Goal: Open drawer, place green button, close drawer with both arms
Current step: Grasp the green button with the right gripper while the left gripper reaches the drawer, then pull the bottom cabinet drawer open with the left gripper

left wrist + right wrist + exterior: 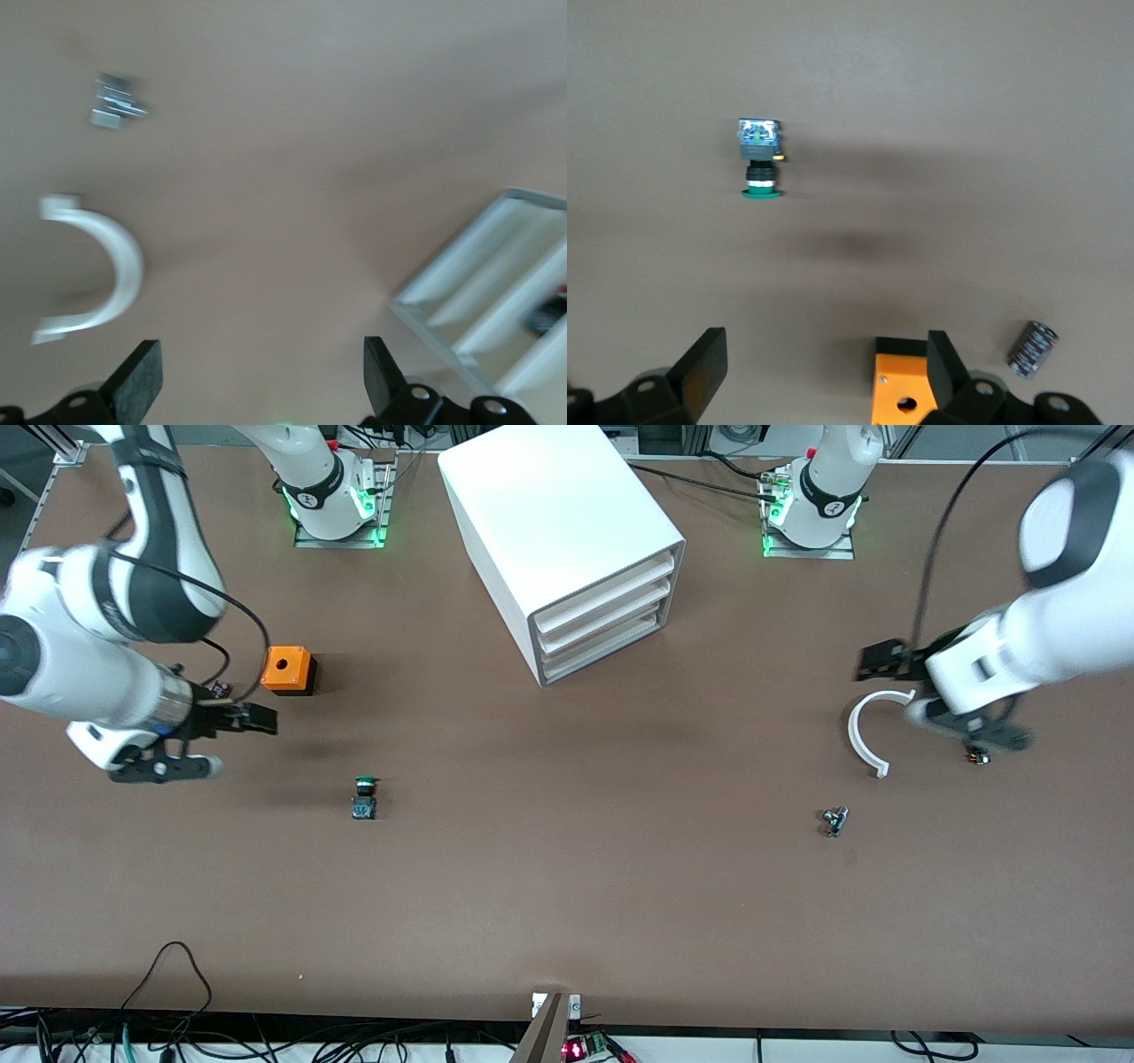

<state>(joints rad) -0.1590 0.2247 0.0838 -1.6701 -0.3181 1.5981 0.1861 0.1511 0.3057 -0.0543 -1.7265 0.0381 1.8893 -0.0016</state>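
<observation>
The white cabinet (567, 540) stands at the middle of the table near the arms' bases. Its three drawers are all shut, and the drawer (602, 653) is the lowest one. The button (364, 797), green cap and dark body, lies on its side on the bare table; it also shows in the right wrist view (760, 159). My right gripper (257, 717) is open and empty (824, 367), over the table beside the orange box, apart from the button. My left gripper (881, 660) is open and empty (259, 381), over the table at the left arm's end, and the cabinet front (478, 292) shows in its view.
An orange box with a hole (288, 670) stands near the right gripper, with a small dark cylinder (1032, 350) beside it. A white C-shaped part (864, 731), a small metal part (834, 820) and a tiny part (977, 756) lie near the left gripper.
</observation>
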